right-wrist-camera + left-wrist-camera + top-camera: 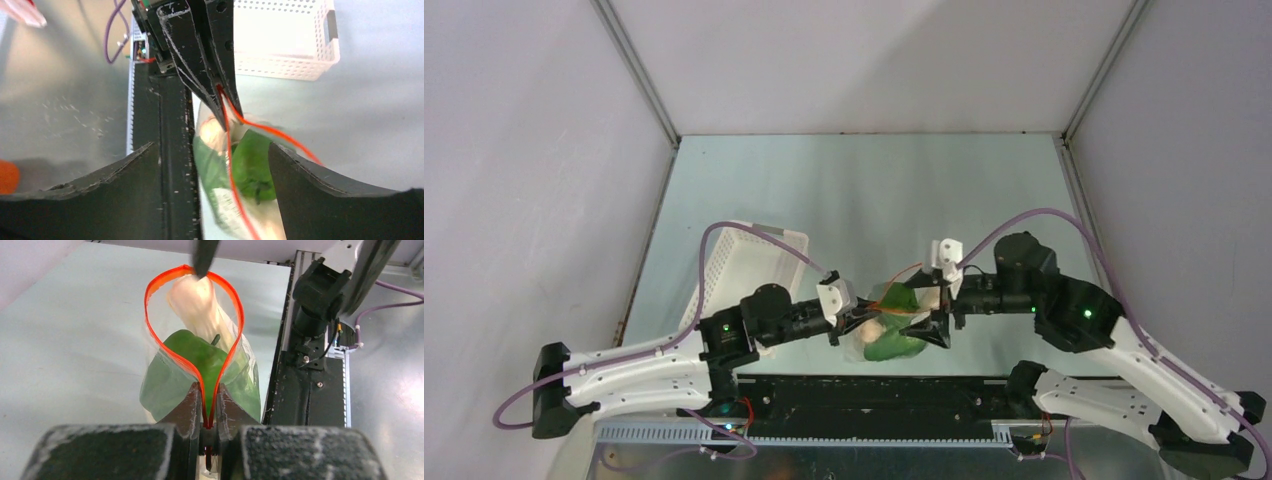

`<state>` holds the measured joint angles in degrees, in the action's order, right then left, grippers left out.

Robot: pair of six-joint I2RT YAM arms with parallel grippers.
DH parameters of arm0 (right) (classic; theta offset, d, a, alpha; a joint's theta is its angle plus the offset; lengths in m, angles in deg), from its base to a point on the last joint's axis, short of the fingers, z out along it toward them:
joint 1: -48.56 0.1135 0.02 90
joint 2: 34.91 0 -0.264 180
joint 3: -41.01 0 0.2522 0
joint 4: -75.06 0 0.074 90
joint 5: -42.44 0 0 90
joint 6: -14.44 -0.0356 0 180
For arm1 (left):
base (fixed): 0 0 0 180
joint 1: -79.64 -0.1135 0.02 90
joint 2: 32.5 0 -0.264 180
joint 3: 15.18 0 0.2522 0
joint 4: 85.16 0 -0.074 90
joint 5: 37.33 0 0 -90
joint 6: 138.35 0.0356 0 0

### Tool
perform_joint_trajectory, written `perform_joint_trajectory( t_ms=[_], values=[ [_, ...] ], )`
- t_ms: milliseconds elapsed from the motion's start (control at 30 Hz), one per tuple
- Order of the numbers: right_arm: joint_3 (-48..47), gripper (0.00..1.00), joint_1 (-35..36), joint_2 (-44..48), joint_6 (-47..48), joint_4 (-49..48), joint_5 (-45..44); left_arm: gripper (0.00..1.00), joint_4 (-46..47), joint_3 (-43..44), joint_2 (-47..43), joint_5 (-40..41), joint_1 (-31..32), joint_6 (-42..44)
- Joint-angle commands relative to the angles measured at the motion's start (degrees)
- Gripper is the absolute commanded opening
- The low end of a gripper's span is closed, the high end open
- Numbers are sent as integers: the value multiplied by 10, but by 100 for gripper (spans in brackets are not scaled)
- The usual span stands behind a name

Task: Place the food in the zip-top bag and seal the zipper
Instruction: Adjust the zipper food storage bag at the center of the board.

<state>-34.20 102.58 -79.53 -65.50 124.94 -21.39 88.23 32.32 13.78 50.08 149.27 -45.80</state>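
The zip-top bag (892,338) hangs near the table's front edge, its clear film bulging with green. My left gripper (209,390) is shut on the near end of the zipper (235,300), whose red-orange strip loops wide open. Food lies through that mouth: a green pepper (200,355) is inside, and a separate pale item reaches the far end of the loop. My right gripper (211,146) is open, its fingers (320,182) standing on either side of the bag (220,165) and the pepper (252,165). A dark fingertip (205,255) of it hangs over the pale item's end.
A white perforated basket (749,262) stands left of the bag, behind my left arm; it also shows at the top of the right wrist view (280,40). The black base rail (874,395) runs just below the bag. An orange object (7,176) lies at the far left edge.
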Motion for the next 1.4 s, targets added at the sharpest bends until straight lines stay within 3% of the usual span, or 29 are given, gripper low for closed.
perform_joint_trajectory(
  t_ms=[0, 167, 367, 433, 467, 500, 533, 633, 667, 700, 733, 800, 1100, 1367],
  values=[
    [11, 85, -1, -46, 186, -60, 81, 0, 15, 42, -1, -57, 3, 28],
    [-7, 87, -17, -108, 259, -45, 129, 0, 4, 41, -8, -71, 3, 34],
    [-17, 78, -35, -157, 256, -1, 173, 0, 7, 39, -11, -52, 3, 31],
    [-17, 65, -34, -162, 244, 14, 173, 0, 3, 40, -11, -47, 2, 31],
    [-17, 48, -35, -162, 239, 18, 166, 0, 2, 39, -10, -47, 3, 30],
    [-17, 38, -35, -162, 236, 21, 158, 0, 0, 37, -13, -46, 3, 29],
    [-17, 22, -35, -161, 231, 23, 145, 0, -2, 36, -16, -45, 2, 27],
    [-17, 2, -37, -153, 227, 33, 137, 1, -10, 29, -29, -34, 1, 11],
    [-17, 0, -37, -151, 227, 34, 144, 12, -13, 27, -37, -26, 1, 6],
    [-17, 0, -38, -151, 227, 36, 148, 21, -21, 22, -41, -25, -2, -3],
    [-16, 0, -39, -151, 226, 36, 154, 39, -29, 19, -52, -21, -3, -8],
    [-16, 0, -42, -152, 223, 36, 160, 54, -32, 2, -67, -16, -7, -27],
    [-17, 0, -49, -149, 196, 9, 183, 87, -2, -80, -121, -40, -29, -92],
    [-16, 0, -50, -147, 200, 15, 218, 78, 109, -113, -110, -65, -66, -109]
  ],
)
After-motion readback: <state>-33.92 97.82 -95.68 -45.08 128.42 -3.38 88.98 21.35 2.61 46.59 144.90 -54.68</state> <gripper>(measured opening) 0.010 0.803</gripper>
